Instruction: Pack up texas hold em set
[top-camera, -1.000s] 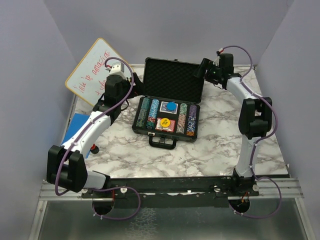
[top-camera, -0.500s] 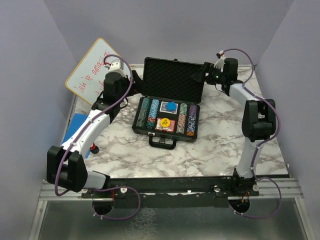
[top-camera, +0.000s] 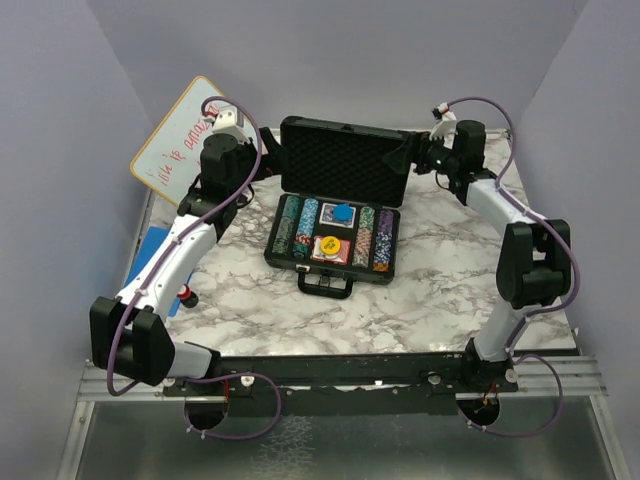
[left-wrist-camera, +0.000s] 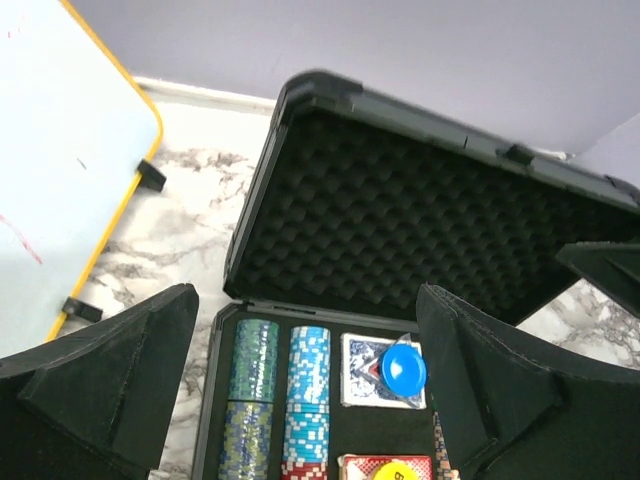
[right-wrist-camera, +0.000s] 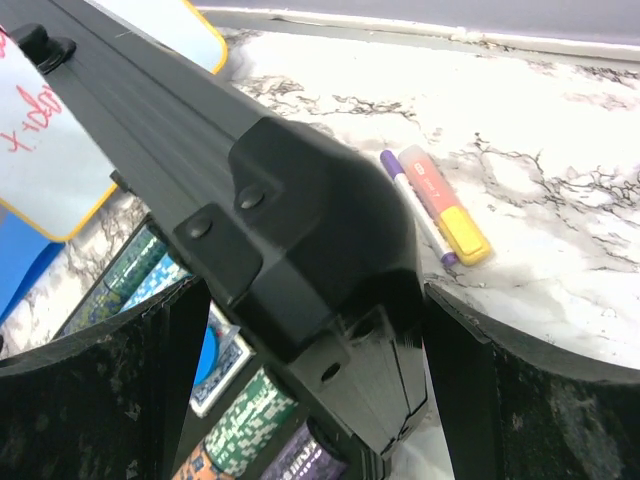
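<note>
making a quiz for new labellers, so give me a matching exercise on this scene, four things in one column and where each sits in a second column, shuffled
Things
1. blue disc
2. yellow disc
3. purple marker
4. dry-erase board

Places
A. lying flat on the marble table
B. on the far deck in the case
C. propped up at the far left
D. on the near deck, the red one

Pairs: 1-B, 2-D, 3-A, 4-C
</note>
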